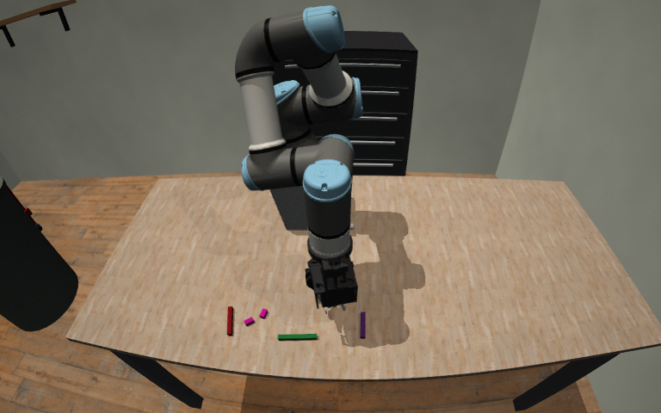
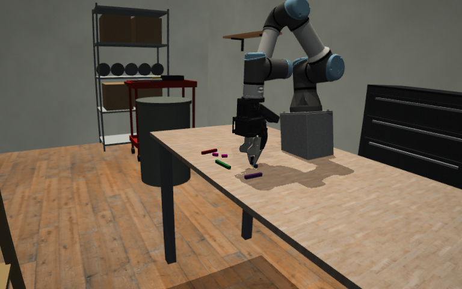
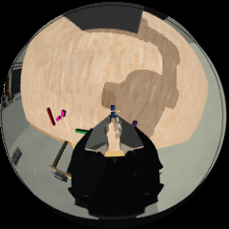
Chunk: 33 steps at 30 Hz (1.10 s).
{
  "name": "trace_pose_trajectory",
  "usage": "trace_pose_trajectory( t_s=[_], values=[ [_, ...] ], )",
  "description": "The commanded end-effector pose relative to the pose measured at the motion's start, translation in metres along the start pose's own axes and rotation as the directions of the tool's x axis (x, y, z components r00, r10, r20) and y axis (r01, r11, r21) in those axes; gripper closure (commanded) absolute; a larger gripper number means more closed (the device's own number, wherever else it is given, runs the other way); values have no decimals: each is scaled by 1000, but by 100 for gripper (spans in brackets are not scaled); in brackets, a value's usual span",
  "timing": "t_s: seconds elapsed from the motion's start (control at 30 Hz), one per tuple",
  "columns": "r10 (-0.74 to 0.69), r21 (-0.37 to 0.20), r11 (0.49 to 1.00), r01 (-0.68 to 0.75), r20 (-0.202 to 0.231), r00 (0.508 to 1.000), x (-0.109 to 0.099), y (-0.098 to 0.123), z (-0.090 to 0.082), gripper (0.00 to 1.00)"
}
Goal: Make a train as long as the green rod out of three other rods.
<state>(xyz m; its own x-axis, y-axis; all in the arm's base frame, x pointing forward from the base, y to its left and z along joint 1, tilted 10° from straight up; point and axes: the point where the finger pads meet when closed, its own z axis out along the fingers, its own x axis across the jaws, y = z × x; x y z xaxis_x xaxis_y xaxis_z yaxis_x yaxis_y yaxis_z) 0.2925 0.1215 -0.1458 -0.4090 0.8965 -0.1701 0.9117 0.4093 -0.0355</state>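
Note:
My gripper (image 2: 254, 162) points straight down, low over the table, and is shut on a small blue rod (image 2: 255, 165). The blue rod also shows at my fingertips in the wrist view (image 3: 113, 109). I cannot tell whether it touches the table. The green rod (image 1: 297, 336) lies flat near the front edge, to the left of my gripper (image 1: 333, 306). A purple rod (image 1: 362, 324) lies just right of the gripper, in its shadow. Two magenta rods (image 1: 249, 321) (image 1: 263, 312) lie apart further left. A red rod (image 1: 229, 320) lies beyond them.
The arm's grey base block (image 2: 306, 133) stands behind the gripper. The table's front edge (image 1: 311, 374) runs close to the rods. A black drawer cabinet (image 1: 379, 101) stands behind the table, and a dark bin (image 2: 163, 139) stands beside it.

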Motion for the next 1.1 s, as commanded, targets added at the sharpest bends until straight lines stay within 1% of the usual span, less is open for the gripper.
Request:
trace_pose_trajectory(
  t_s=[0.0, 0.83, 1.07],
  values=[
    [-7, -1, 1000, 7, 0, 1000, 0, 0, 0, 100],
    [-7, -2, 1000, 7, 0, 1000, 0, 0, 0, 100],
    [-7, -1, 1000, 7, 0, 1000, 0, 0, 3, 100]
  ],
)
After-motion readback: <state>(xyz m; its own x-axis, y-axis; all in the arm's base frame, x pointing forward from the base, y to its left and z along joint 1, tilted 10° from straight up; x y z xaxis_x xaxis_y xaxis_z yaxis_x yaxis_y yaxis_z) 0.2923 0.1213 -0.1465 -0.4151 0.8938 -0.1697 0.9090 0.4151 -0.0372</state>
